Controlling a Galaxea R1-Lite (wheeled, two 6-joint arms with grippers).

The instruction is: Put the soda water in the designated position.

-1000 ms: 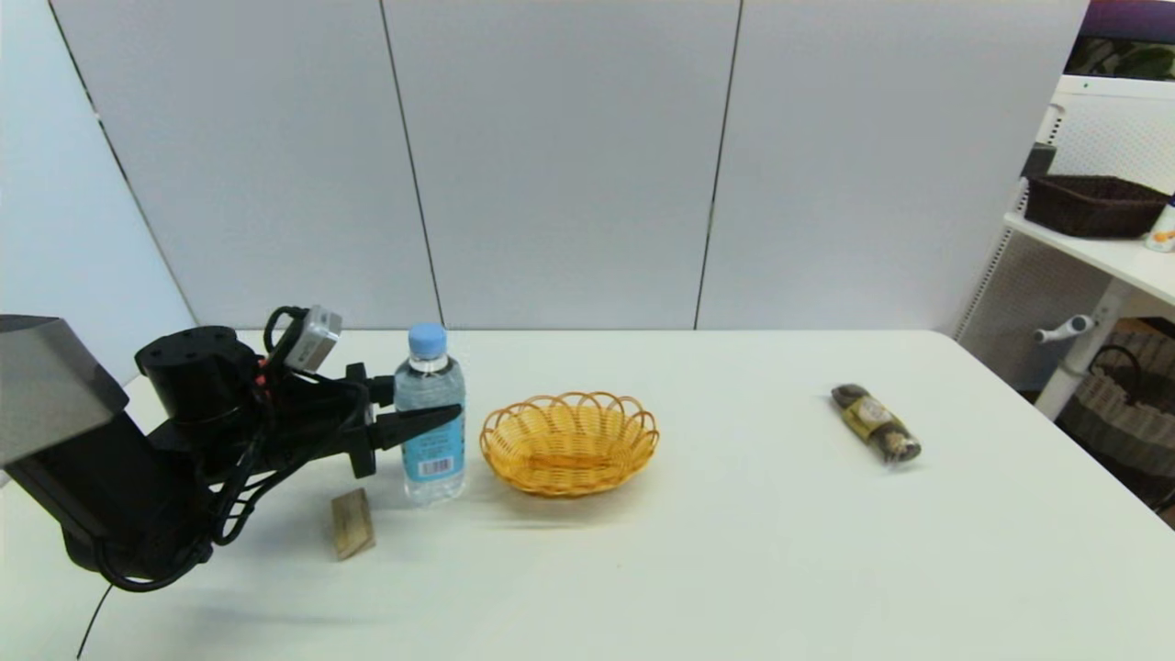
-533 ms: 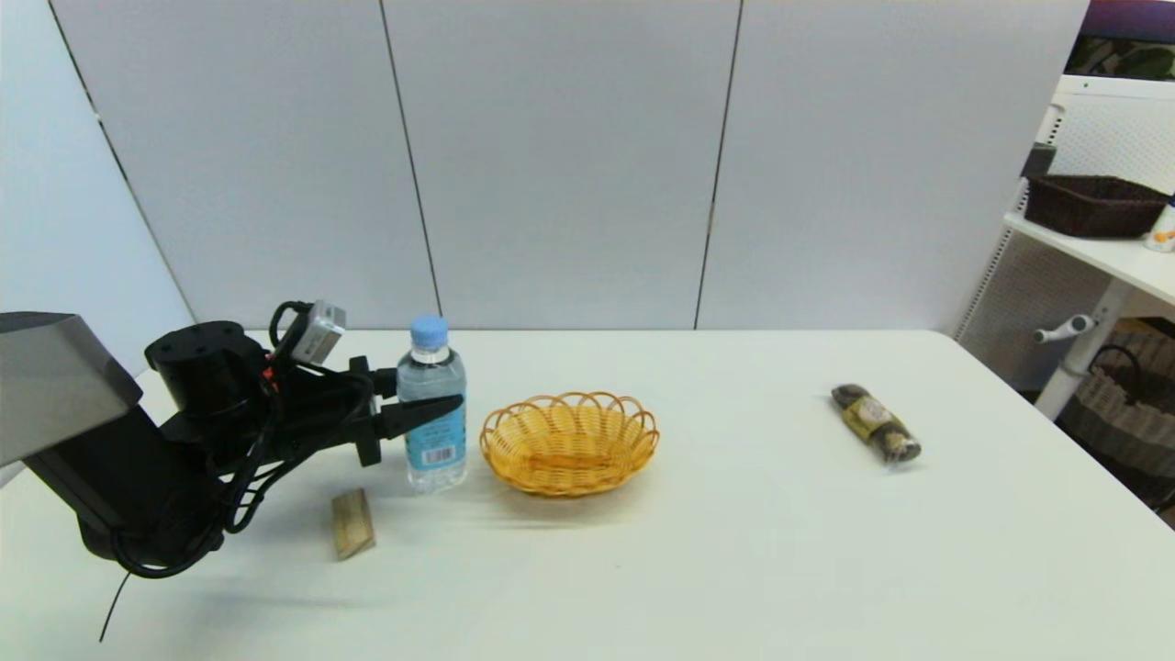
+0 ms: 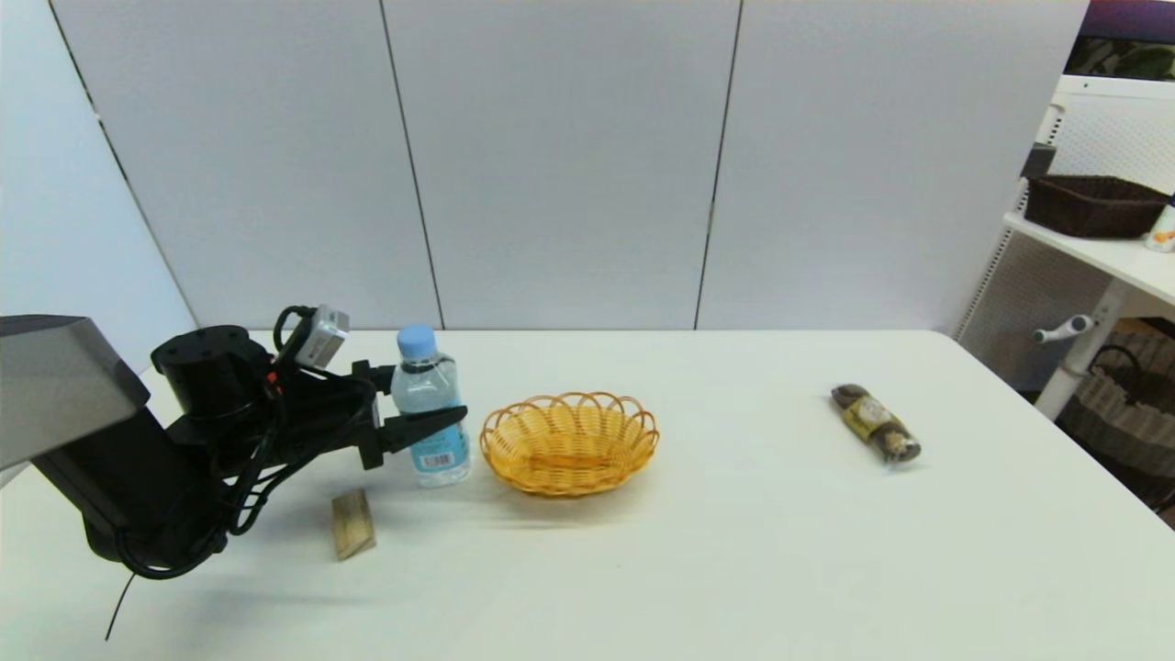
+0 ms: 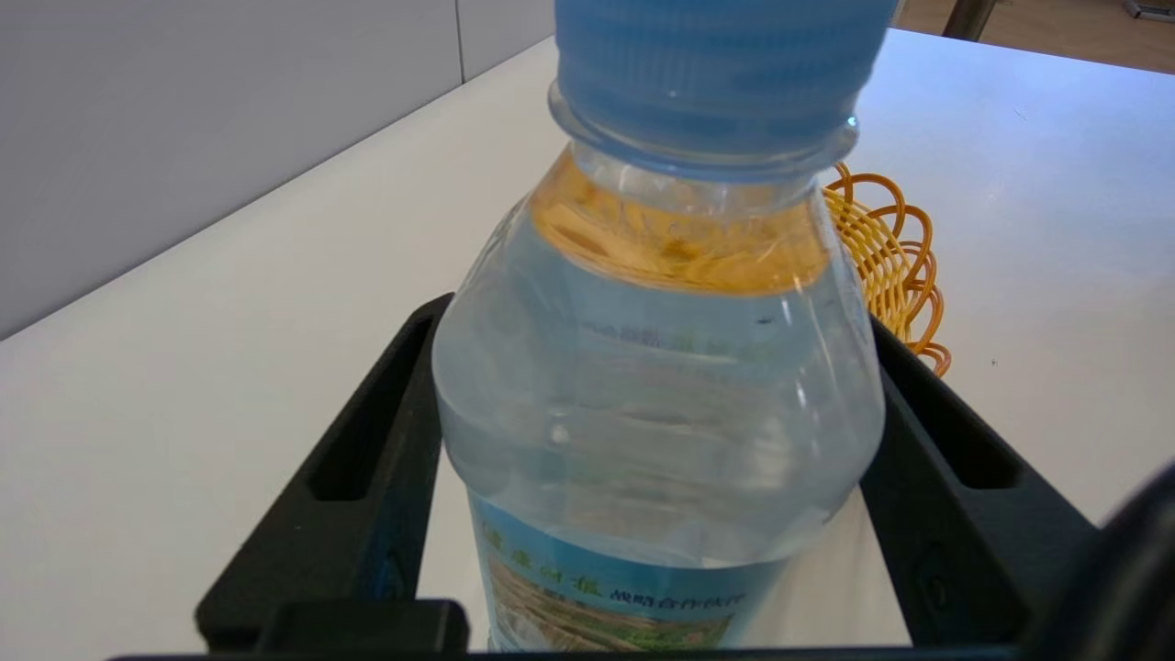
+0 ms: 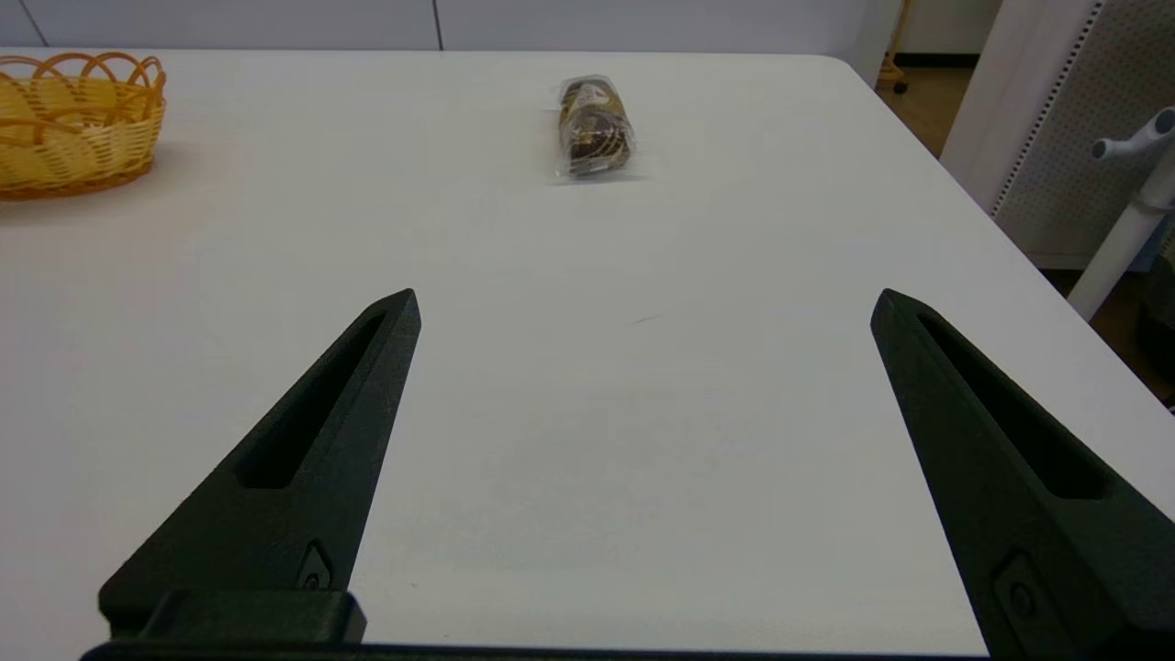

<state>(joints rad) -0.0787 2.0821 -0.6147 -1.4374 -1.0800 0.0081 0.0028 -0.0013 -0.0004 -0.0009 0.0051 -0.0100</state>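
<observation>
Since a second ago, the small clear plastic soda water bottle with its light blue cap has tilted, between the opening fingers of the left gripper, just left of the yellow wicker basket. Its far finger is partly hidden. The right gripper hangs spread wide over the white table, grey panels behind.

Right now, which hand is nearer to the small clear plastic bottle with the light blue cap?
Left. The left hand is opening around the bottle; the right hand is open, far across the table.
</observation>
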